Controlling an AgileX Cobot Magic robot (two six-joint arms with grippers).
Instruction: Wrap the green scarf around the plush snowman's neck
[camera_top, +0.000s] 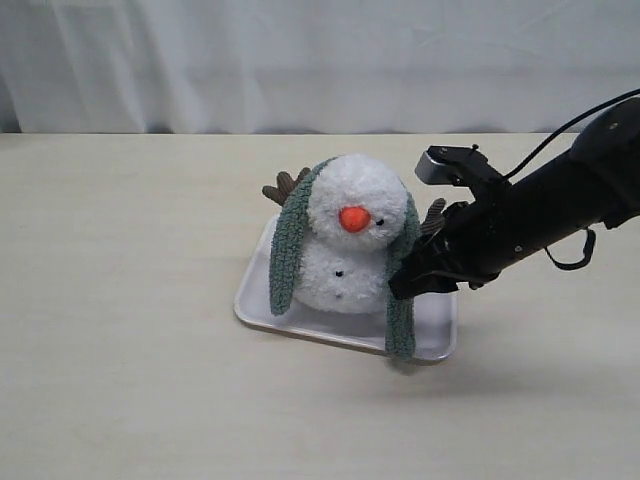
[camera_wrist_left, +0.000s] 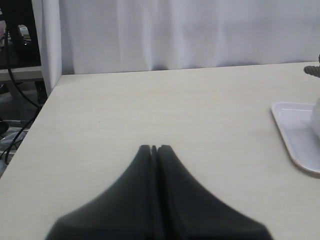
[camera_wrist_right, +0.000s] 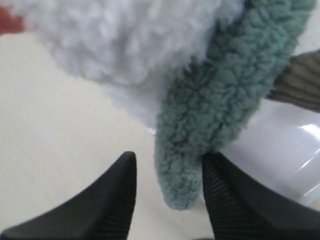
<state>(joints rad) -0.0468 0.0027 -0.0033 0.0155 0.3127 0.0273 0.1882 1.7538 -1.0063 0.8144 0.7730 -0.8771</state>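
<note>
The plush snowman (camera_top: 355, 240) sits upright on a white tray (camera_top: 255, 300), orange nose facing front. The green scarf (camera_top: 288, 250) passes behind its head, and one end hangs down each side; the neck crease is hidden at the sides by the scarf. My right gripper (camera_top: 405, 285) is at the right-hand hanging end, low beside the body. In the right wrist view it (camera_wrist_right: 169, 165) is open, with the scarf end (camera_wrist_right: 225, 105) between its fingers, close against one finger and clear of the other. My left gripper (camera_wrist_left: 154, 148) is shut on nothing, far left of the tray.
The tray's rim (camera_wrist_left: 295, 135) shows at the edge of the left wrist view. Brown twig arms (camera_top: 285, 187) stick out behind the scarf on both sides. A white curtain (camera_top: 300, 60) hangs behind the table. The table's left edge (camera_wrist_left: 30, 135) is near the left gripper.
</note>
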